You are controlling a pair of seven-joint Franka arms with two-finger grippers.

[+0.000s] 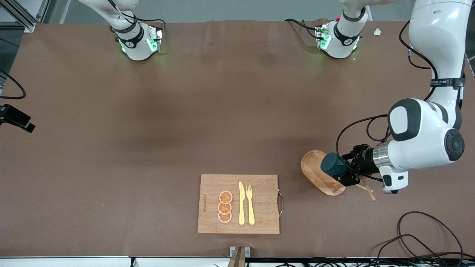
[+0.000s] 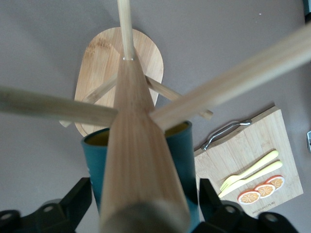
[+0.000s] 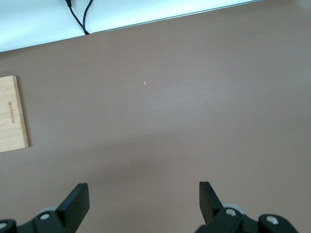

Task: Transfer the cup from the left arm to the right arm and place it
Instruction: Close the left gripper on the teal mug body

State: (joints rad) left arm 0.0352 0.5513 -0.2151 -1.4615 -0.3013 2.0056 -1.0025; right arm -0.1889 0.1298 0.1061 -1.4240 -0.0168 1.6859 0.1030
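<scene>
The dark teal cup [image 1: 331, 164] lies on its side on a peg of the wooden peg stand [image 1: 315, 174], toward the left arm's end of the table. My left gripper [image 1: 340, 170] is open, with one finger on each side of the cup. In the left wrist view the cup [image 2: 181, 160] shows a yellowish inside and sits between the black fingers [image 2: 80, 194], partly hidden by the stand's post [image 2: 138, 160]; the gripper [image 2: 144, 196] leaves a small gap at one side. My right gripper [image 3: 144, 199] is open and empty over bare table, at the left edge of the front view.
A bamboo cutting board [image 1: 207, 222] with a metal handle lies near the table's front edge. It holds a yellow knife [image 1: 241, 204], a fork [image 1: 250, 204] and orange slices [image 1: 225, 207]. Black cables [image 1: 419, 237] lie near the front corner at the left arm's end.
</scene>
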